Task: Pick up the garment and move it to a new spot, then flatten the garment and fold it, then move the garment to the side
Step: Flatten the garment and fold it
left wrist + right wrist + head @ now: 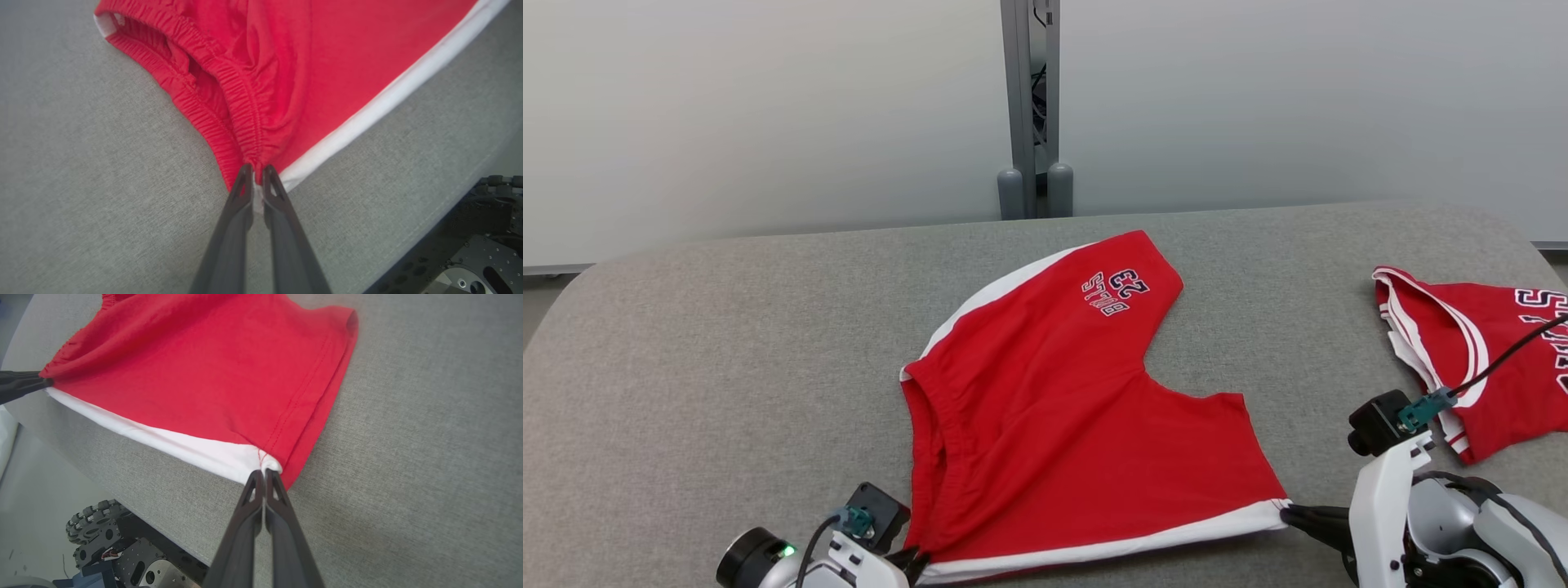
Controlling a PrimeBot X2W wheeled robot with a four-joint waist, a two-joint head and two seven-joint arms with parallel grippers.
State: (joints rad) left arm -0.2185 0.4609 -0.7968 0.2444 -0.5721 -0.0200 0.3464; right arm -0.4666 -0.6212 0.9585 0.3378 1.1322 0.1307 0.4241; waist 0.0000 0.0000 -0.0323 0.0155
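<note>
The garment (1062,408) is a pair of red shorts with white side stripes and a printed number, spread on the grey table (727,343) with one leg pointing to the far side. My left gripper (916,562) is shut on the near waistband corner (255,163), where elastic and white stripe meet. At the near leg's hem my right gripper (1286,514) is shut on the corner (267,467). The white stripe (163,439) runs taut between the two grips along the table's near edge. In the right wrist view the left gripper's dark fingers (20,384) enter from the left.
A second red piece with white trim (1478,359) lies at the table's right end, close behind my right wrist. A grey post (1029,106) stands against the wall behind the table. The robot's wheeled base (102,539) sits below the near edge.
</note>
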